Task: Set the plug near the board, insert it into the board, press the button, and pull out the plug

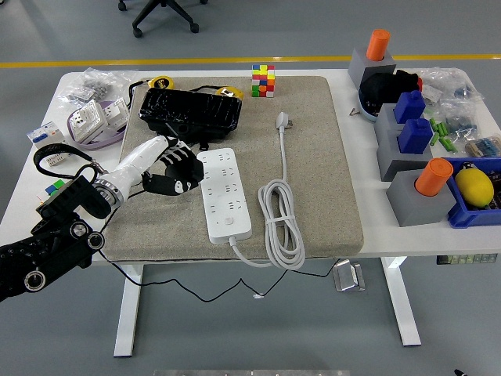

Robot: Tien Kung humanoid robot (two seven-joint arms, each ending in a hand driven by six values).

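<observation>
- White is the power strip [225, 194]; it lies in the middle of the frame on a beige felt mat [313, 196], with its long side running from upper left to lower right.
- The button of the strip is a small round dot near its lower end, and nothing touches it.
- The plug [282, 121] lies alone on the mat in the upper centre of the frame, to the right of the strip and well apart from it, and its pins point to the right.
- Its white cable [280, 215] runs down from the plug, makes a long coil right of the strip, and joins the lower end of the strip.
- My left hand [174, 168] comes in from the lower left of the frame and is above the mat, just beside the left edge of the strip.
- My fingers are loosely bent and grasp nothing; I cannot tell if they touch the strip.
- My right hand is not in the picture.
- A black bag [189, 111] lies at the upper left of the mat, just above my hand.
- A colourful cube [263, 80] stands at the top edge of the mat.
- Grey blocks with orange and blue pegs stand at the right side of the white table [356, 94].
</observation>
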